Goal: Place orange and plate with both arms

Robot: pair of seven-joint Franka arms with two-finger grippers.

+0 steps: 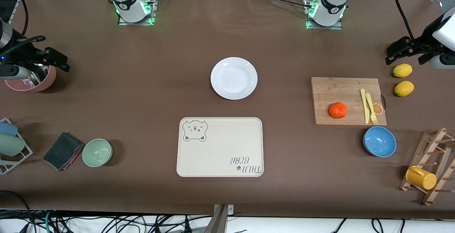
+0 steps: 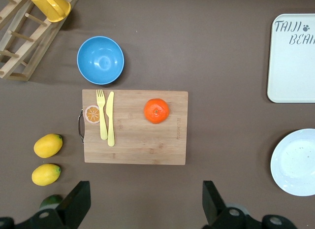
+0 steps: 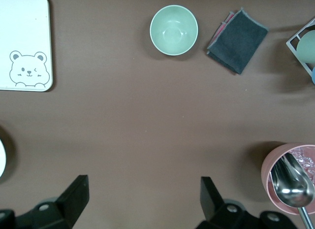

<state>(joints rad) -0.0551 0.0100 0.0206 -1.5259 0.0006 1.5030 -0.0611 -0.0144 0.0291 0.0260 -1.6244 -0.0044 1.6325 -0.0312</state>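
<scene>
Our left gripper (image 1: 405, 52) hangs with its fingers (image 2: 78, 202) spread wide and empty, up over the table's left-arm end, above two yellow oval lemons (image 1: 402, 70). Nearby we see the small round bright orange (image 1: 337, 110) resting on a rectangular bamboo cutting board (image 1: 346, 87), apart from a pale yellow plastic knife and fork (image 1: 369, 106) lying on the same board. A blue round bowl (image 1: 379, 141) sits just nearer the front camera than the board.

Our right gripper (image 1: 55, 60) is also wide open and holds nothing, over the right-arm end beside a pink cup (image 1: 33, 82) with metal spoons.

The round glossy white plate (image 1: 234, 78) lies mid-table, with a cream rectangular bear-print tray (image 1: 220, 147) nearer the front camera.
</scene>
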